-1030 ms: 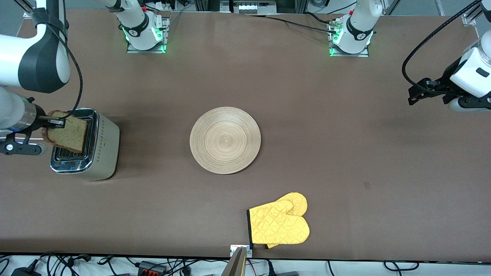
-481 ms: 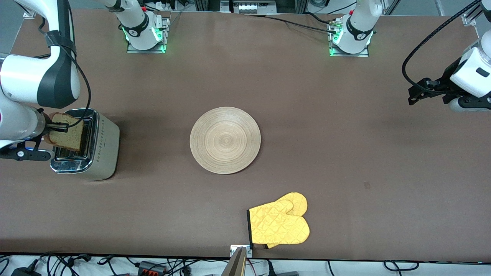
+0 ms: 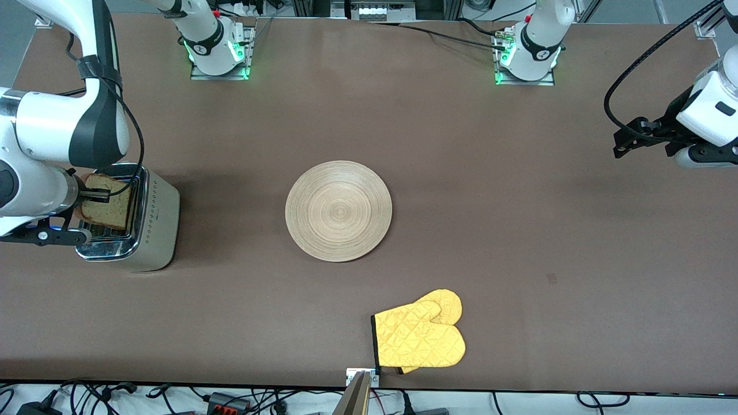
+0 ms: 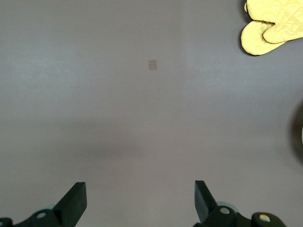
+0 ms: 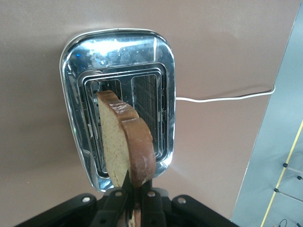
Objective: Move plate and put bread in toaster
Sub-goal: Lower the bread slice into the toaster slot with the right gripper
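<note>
My right gripper (image 3: 99, 194) is shut on the bread (image 3: 108, 206), a brown-crusted slice held on edge over the toaster (image 3: 154, 226) at the right arm's end of the table. In the right wrist view the bread (image 5: 124, 142) hangs with its lower edge at a slot of the chrome-topped toaster (image 5: 75, 52). The plate (image 3: 338, 211), round and light-wood, lies flat mid-table. My left gripper (image 3: 625, 147) waits over the left arm's end of the table; in the left wrist view it (image 4: 140, 201) is open and empty over bare table.
A yellow oven mitt (image 3: 420, 337) lies near the table's front edge, nearer to the front camera than the plate; it also shows in the left wrist view (image 4: 272, 23). The toaster's white cord (image 5: 222, 97) runs off toward the table edge.
My right gripper has lowered with the bread and turned it more upright, bringing it down toward the toaster's slots. The left arm and the plate have not moved.
</note>
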